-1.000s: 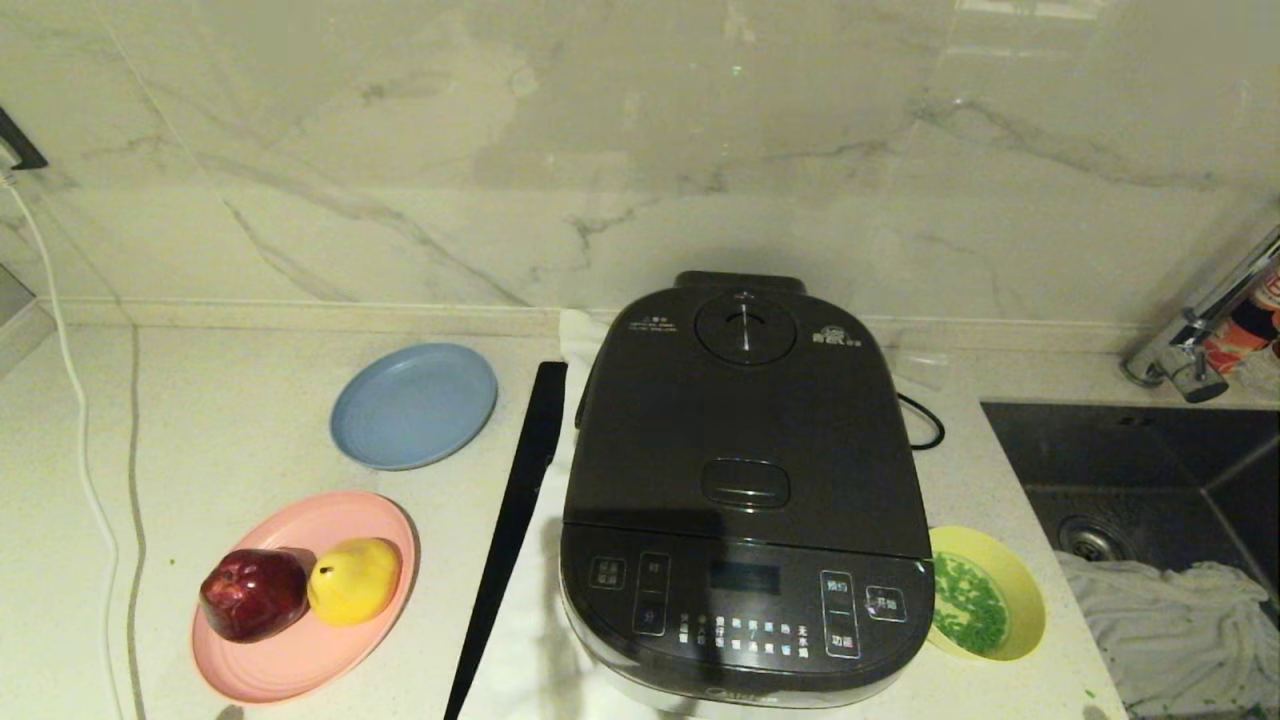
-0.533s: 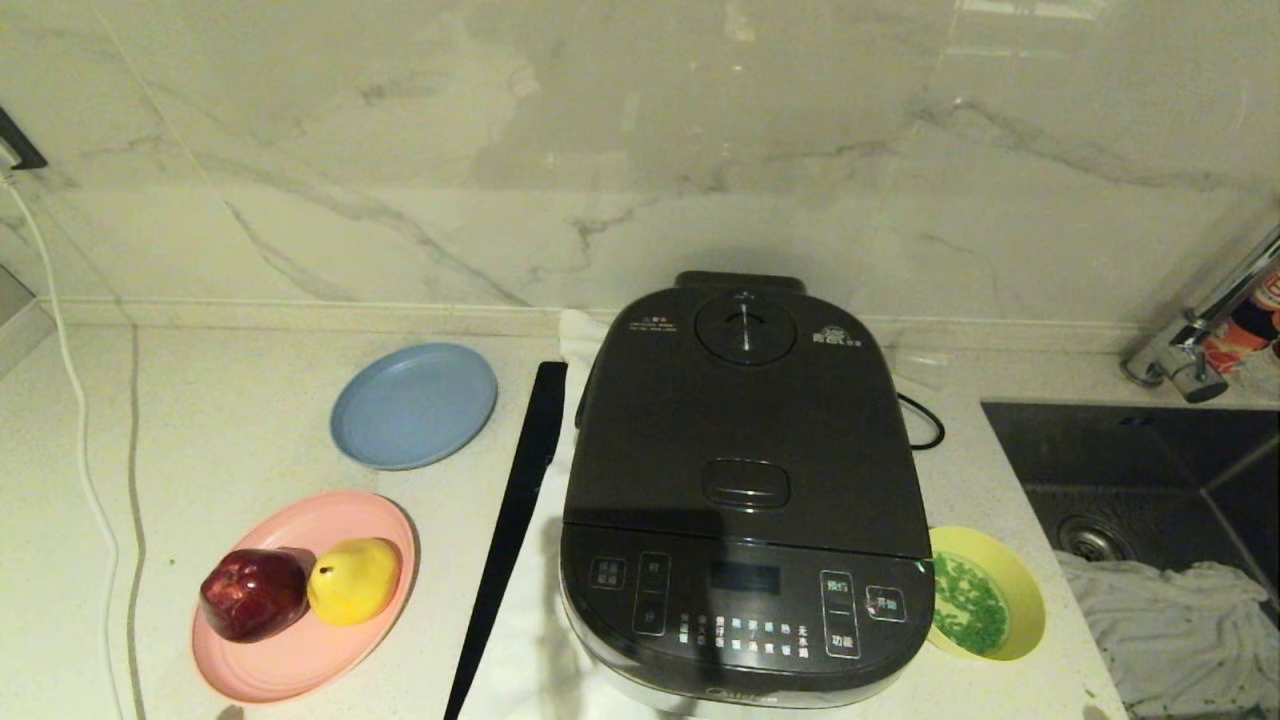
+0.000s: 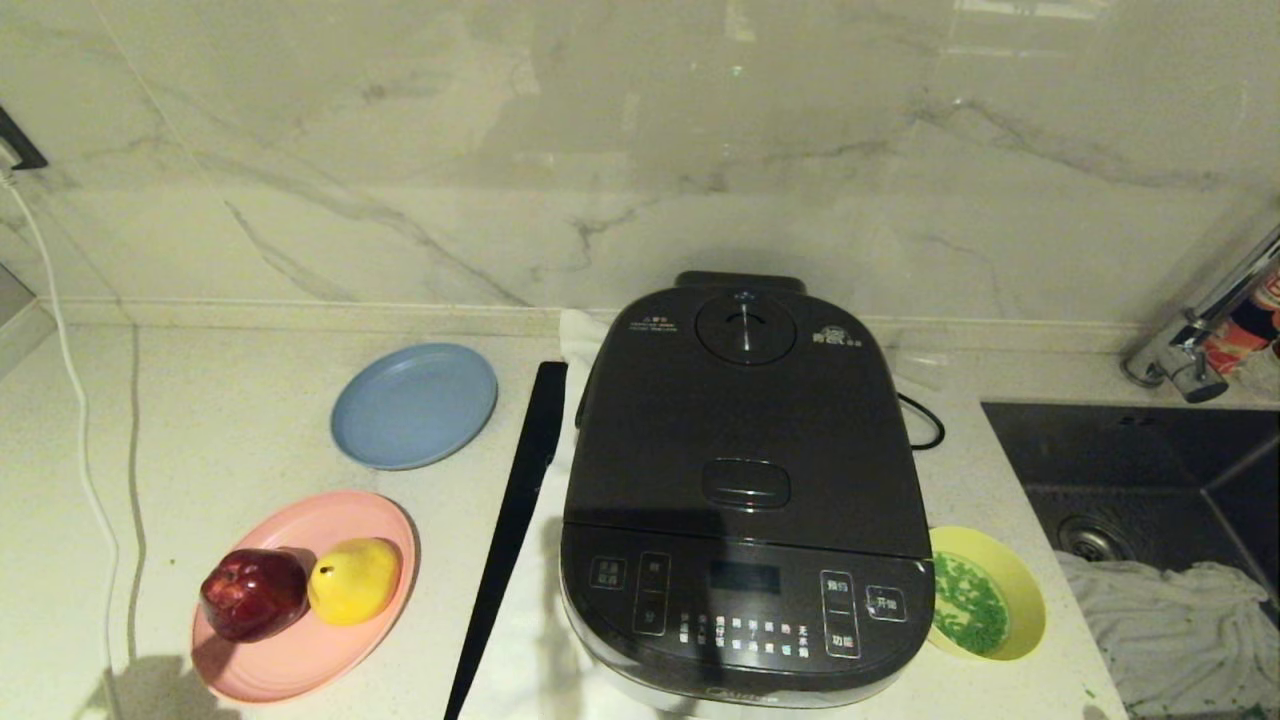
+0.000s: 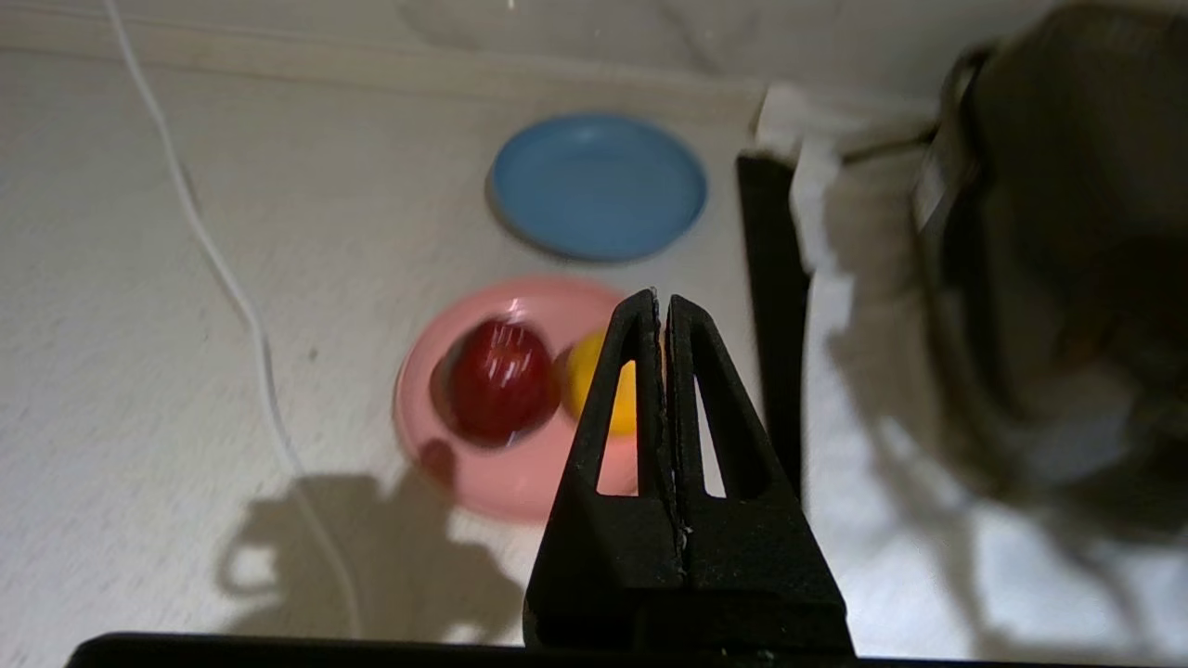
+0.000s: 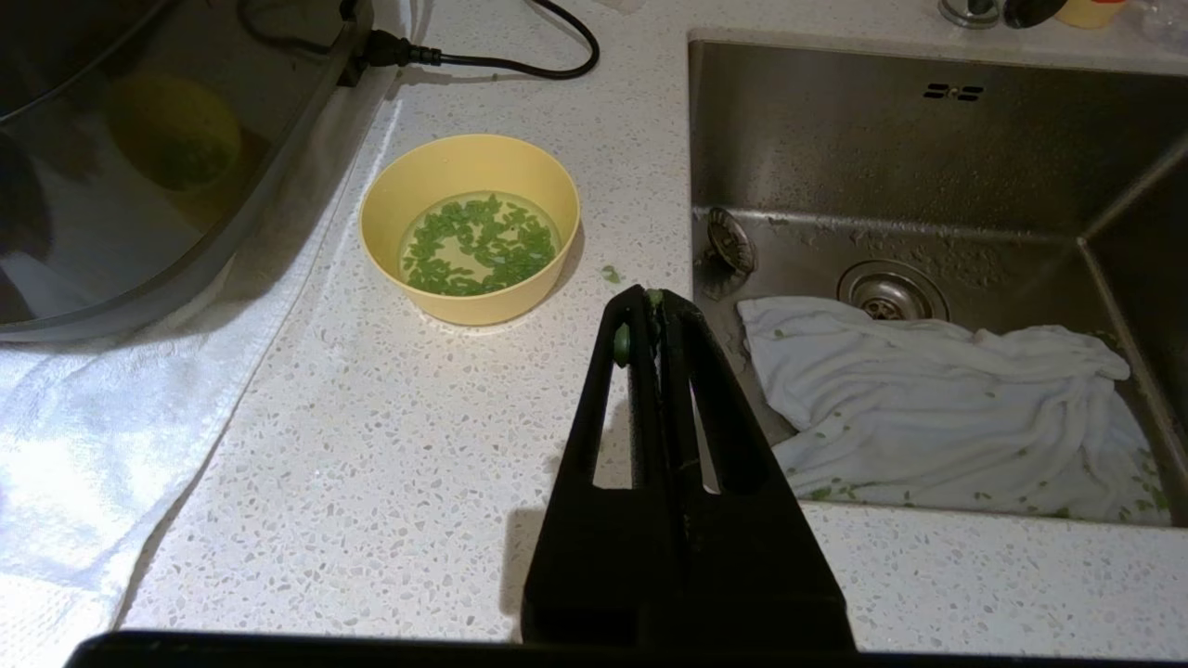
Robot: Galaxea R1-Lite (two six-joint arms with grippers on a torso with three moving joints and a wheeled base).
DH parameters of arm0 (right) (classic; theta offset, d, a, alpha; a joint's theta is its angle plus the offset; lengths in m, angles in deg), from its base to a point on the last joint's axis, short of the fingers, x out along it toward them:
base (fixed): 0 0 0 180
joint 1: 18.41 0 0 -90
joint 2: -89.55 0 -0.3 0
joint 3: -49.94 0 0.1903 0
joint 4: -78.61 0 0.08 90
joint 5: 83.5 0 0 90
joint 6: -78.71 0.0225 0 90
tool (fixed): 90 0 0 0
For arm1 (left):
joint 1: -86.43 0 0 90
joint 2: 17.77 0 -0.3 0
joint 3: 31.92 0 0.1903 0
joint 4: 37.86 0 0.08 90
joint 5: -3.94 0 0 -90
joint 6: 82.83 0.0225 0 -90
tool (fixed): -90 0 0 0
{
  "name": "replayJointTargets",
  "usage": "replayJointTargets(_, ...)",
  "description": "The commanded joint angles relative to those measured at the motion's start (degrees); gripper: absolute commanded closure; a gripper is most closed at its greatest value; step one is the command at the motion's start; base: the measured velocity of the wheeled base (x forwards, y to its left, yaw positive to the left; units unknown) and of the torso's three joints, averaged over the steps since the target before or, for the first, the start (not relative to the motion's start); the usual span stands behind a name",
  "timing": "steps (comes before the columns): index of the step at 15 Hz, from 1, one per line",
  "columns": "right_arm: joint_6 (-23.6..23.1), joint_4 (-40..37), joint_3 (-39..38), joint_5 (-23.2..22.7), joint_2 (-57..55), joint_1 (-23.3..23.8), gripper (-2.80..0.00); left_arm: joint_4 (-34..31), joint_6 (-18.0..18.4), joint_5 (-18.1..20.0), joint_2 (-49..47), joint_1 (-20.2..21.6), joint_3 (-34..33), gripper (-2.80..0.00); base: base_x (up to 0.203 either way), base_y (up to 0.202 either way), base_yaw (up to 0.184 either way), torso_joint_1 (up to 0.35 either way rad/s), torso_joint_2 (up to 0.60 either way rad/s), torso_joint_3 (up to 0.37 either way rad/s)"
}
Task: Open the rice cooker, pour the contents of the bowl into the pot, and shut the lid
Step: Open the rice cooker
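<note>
Both our left gripper [image 4: 663,306] and right gripper [image 5: 650,301] hang pressed together above the counter [image 3: 230,430]; the lid [image 3: 745,440] is down, and a careless reach could tip the bowl [image 5: 469,227].

Left gripper [image 4: 663,301]: fingers pressed together tip to tip, empty, held above the counter at the robot's left; right gripper [image 5: 650,299]: fingers likewise closed flat against each other, nothing clamped between them, poised over the counter at the robot's right; neither arm appears in the head view.
</note>
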State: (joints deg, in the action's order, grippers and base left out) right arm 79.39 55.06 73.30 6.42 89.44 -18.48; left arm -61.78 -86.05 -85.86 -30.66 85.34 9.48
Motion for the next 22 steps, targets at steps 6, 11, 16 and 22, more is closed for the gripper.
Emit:
replayJointTargets(6,0.02,0.01,-0.09,-0.01,0.02,-0.01,0.0,3.28,-15.99,9.35,-48.92,-2.88,35.36,0.0,0.0,0.0,0.0,0.0,0.0,0.0)
replayJointTargets(11,0.02,0.01,-0.09,-0.01,0.02,-0.01,0.0,3.52,-24.26,11.26,-63.26,-22.03,48.71,0.0,0.0,0.0,0.0,0.0,0.0,0.0)
replayJointTargets(16,0.02,0.01,-0.09,-0.01,0.02,-0.01,0.0,5.12,-23.03,0.45,-75.07,-37.26,52.37,0.0,0.0,0.0,0.0,0.0,0.0,0.0)
replayJointTargets(22,0.02,0.01,-0.09,-0.01,0.02,-0.01,0.0,5.55,-21.82,-10.27,-82.7,-47.52,56.64,0.0,0.0,0.0,0.0,0.0,0.0,0.0)
